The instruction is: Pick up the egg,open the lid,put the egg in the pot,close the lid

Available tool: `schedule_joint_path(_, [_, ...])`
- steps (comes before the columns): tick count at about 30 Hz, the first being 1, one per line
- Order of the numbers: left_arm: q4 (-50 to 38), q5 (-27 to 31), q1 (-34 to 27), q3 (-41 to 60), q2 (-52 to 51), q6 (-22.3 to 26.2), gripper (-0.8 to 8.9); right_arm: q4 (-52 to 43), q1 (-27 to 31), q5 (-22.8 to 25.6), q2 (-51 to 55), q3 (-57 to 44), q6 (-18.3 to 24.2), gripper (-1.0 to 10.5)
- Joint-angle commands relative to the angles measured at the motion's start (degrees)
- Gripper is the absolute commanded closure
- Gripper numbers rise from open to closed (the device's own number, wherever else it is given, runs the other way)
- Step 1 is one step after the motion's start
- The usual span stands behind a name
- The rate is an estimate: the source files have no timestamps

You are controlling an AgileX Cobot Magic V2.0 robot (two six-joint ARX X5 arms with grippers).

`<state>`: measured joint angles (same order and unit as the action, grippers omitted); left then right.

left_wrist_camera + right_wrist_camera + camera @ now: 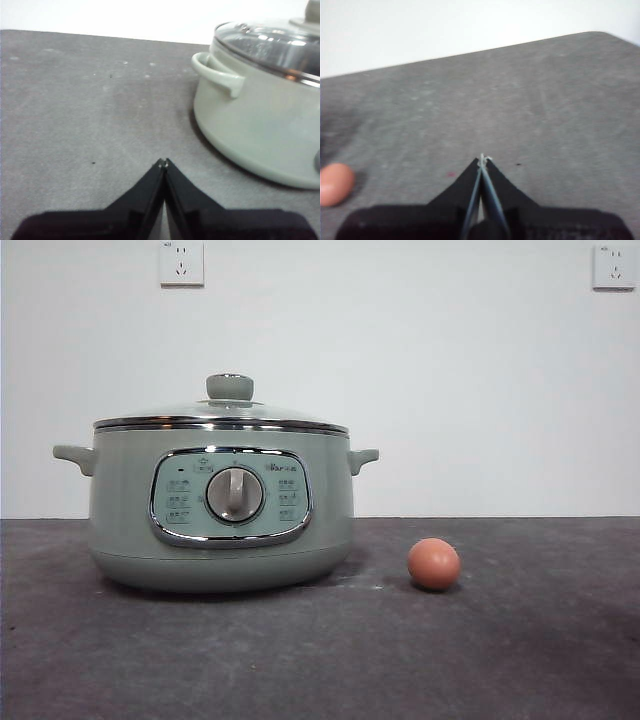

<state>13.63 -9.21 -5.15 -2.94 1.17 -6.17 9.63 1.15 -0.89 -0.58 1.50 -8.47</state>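
The sage-green pot (220, 510) stands on the grey table left of centre, its dial facing me. The glass lid (225, 415) with its green knob sits shut on the pot. The orange-brown egg (434, 563) lies on the table to the right of the pot, apart from it. Neither arm shows in the front view. My left gripper (163, 162) is shut and empty, above the table beside the pot (260, 115) and its side handle. My right gripper (482, 159) is shut and empty, with the egg (335, 184) off to its side at the picture's edge.
Two white wall sockets (181, 262) (613, 266) sit high on the white wall behind. The grey tabletop (500, 660) stretches in front of and to the right of the pot.
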Motion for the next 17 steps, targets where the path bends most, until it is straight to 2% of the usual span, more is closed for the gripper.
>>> schedule_joint_path(1, [-0.37,-0.26,-0.17,-2.29,0.13,-2.67,8.2,-0.63,0.0,-0.85,0.04,1.66,-3.39,9.6])
schedule_joint_path(4, [-0.09,-0.57,-0.17,-5.18,0.9,-2.89,8.2,-0.66,0.0,-1.51,-0.13,4.61,-4.07,9.6])
schedule_joint_path(9, [3.43,-3.63,-0.17,-11.96,4.15,-2.86,8.2,0.17,0.0,-5.4,-3.06,11.61,-4.04,9.6])
schedule_joint_path(13, [7.89,-6.45,-0.17,-18.88,8.04,-2.84,8.2,5.62,0.0,-10.1,-7.8,19.43,-3.72,9.6])
schedule_joint_path(17, [12.31,-10.34,-0.17,-26.6,12.94,-2.56,8.2,13.16,0.0,-14.8,-14.34,28.48,-0.96,9.6])
